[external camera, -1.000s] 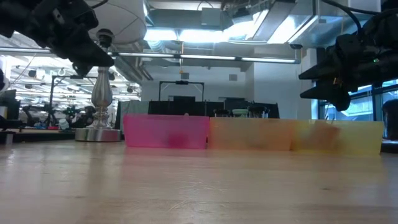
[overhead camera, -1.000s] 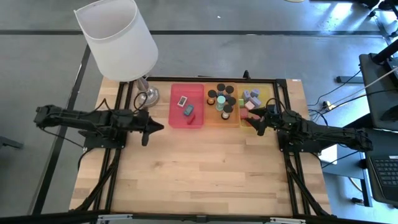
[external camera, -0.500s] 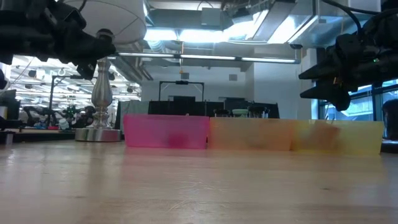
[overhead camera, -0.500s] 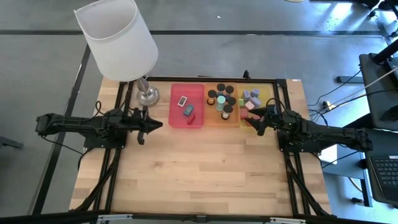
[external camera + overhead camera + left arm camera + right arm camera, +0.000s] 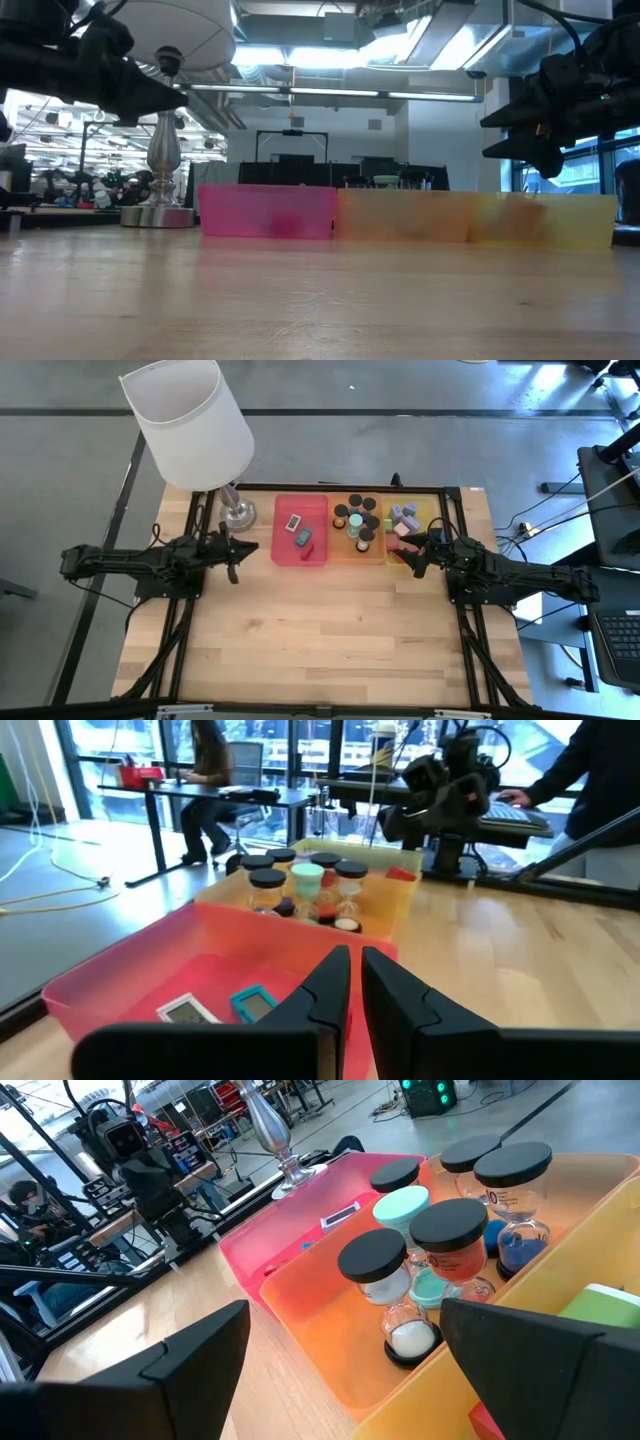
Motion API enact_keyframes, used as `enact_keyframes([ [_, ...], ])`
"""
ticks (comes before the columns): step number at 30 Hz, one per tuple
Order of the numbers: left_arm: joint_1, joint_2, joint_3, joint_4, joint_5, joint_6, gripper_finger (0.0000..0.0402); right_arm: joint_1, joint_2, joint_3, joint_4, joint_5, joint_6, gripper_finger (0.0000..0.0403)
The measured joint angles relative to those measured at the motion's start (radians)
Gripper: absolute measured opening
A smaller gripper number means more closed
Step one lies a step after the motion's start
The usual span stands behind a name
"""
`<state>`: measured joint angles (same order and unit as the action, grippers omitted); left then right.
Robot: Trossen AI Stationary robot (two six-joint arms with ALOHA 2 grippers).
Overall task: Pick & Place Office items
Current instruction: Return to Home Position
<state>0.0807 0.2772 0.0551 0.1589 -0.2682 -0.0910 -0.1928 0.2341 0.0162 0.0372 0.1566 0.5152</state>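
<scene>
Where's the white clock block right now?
In the high view, the white block lies inside the red tray, on its left side, with the teal block just beside it and the lamp base left of the tray.

Tabletop (image 5: 320, 630) is pale wood strips, smooth, with a soft satin sheen in the low view. The three trays are see-through plastic and fairly glossy: red tray (image 5: 265, 212), orange tray (image 5: 400, 218), yellow tray (image 5: 570, 220). Lamp shade (image 5: 188, 425) looks matt white, cloth or paper, can't say which. The lamp base (image 5: 238, 515) is polished metal, properly mirror-shiny. The cylinders (image 5: 452, 1230) have matt black caps on clear, glassy bodies; one cap is matt teal. Left gripper (image 5: 356, 965) and right gripper (image 5: 345, 1310) both look like dark matt plastic.
</scene>
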Motion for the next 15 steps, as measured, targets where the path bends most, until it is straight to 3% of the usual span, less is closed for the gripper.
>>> enact_keyframes([
  [15,0.000,-0.077,-0.046,-0.052,-0.019,-0.069,0.0024,0.000,0.000,0.000,0.000,0.000,-0.001,0.0331],
])
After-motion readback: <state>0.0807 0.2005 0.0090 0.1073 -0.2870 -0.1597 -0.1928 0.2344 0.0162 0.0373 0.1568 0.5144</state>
